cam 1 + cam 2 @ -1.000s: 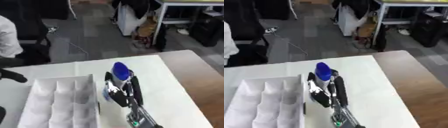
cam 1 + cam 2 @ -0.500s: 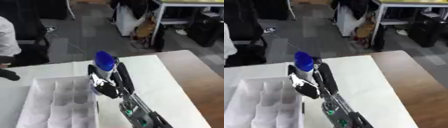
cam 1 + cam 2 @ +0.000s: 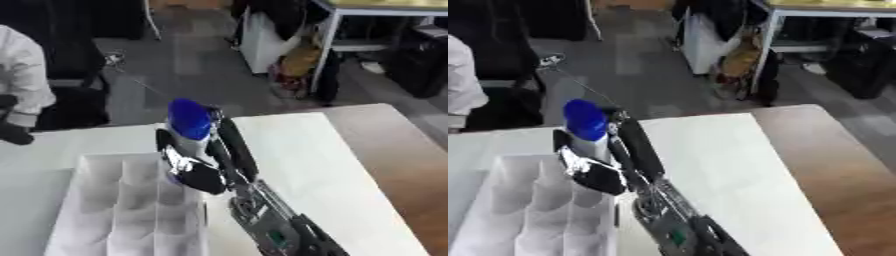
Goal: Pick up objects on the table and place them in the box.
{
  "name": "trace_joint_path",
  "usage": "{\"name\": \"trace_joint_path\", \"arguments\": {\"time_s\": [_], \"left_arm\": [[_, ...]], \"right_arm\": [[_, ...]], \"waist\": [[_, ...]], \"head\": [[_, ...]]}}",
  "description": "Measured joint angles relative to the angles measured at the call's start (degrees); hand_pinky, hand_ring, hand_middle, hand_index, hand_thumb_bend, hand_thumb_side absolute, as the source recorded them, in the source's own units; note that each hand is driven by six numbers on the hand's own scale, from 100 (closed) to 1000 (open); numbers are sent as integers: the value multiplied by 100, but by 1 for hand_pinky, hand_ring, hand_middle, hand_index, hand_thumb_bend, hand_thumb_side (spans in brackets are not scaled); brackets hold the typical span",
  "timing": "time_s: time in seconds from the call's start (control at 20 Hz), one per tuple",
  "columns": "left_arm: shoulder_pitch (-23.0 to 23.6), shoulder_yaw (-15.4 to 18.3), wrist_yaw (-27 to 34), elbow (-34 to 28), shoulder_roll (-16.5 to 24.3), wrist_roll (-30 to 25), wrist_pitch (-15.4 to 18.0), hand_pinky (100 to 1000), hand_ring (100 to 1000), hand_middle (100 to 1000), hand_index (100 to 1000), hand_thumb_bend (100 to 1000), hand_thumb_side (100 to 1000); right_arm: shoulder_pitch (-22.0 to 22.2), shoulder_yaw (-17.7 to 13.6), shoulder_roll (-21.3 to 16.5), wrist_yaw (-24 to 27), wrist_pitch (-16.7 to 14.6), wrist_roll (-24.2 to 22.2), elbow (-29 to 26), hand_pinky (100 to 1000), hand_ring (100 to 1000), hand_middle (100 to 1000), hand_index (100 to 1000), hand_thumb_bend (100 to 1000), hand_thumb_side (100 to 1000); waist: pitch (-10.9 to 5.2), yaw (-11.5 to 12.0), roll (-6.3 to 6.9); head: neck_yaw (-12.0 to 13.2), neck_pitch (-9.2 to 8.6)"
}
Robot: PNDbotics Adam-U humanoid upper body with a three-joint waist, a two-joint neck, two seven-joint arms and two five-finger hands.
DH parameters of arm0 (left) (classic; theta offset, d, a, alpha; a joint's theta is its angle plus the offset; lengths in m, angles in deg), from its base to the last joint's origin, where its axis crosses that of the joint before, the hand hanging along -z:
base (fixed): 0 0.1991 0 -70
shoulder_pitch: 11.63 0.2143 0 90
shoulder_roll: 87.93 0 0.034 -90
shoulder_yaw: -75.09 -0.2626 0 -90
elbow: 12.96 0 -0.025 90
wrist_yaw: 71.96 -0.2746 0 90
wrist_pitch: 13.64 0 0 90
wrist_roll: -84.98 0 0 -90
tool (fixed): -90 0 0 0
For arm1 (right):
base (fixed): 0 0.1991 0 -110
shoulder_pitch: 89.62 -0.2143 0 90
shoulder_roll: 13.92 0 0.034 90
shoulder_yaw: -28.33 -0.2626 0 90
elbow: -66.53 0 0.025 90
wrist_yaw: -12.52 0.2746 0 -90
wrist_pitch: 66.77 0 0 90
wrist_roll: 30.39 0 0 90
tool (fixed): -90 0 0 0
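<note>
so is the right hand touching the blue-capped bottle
Touching. The left eye view shows the right hand with its fingers curled round the blue-capped bottle, over the white box.

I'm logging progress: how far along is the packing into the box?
Done: nothing shows in the visible box compartments. In hand: the right hand is curled round a blue-capped bottle, held upright above the box's right-hand compartments. Left: lowering and releasing it. No other loose objects show on the table.
</note>
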Motion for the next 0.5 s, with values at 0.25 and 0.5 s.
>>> {"name": "trace_joint_path", "arguments": {"time_s": [0.25,0.5], "left_arm": [[-238,-1,-6,0,-76,17,52,671,562,762,867,535,828],[-334,-3,-16,0,-109,6,60,671,561,761,867,536,830]], "right_arm": [[-179,63,8,-2,-82,-87,104,100,100,100,284,100,715],[-258,83,16,-16,-145,-141,244,100,100,100,290,100,757]], "waist": [[117,211,-50],[175,299,-91]], "head": [[-47,-62],[-85,-110]]}}
